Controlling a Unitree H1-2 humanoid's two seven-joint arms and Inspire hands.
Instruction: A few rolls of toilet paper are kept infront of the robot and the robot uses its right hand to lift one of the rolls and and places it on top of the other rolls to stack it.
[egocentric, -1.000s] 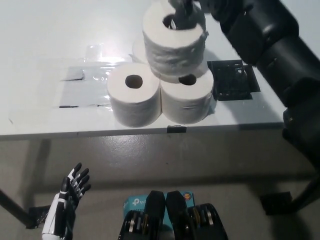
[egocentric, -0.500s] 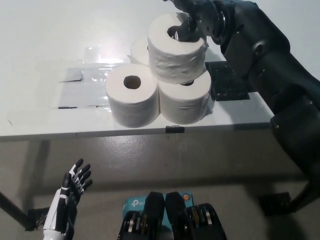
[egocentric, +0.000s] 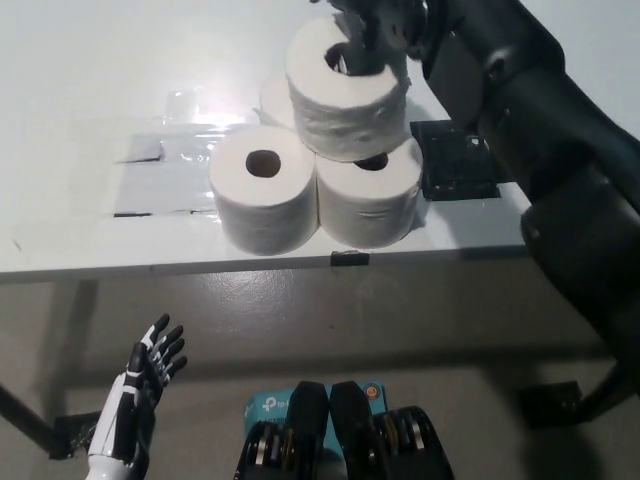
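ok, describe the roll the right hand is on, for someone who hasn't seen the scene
On the white table, a cluster of toilet rolls sits near the front edge. The top roll is the only raised one, resting on the others, with the black right hand reaching into its core.

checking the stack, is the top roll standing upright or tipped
Upright: the top roll shows its core hole facing up, sitting on the lower rolls, with the right robot hand reaching into its core.

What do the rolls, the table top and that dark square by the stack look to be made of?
Top roll under the right hand, and the front rolls: soft white paper, matte, embossed sides, hollow cores. Table: smooth white, likely laminate, with glare. Dark square: black, probably plastic; detail unclear. Left hand rests low.
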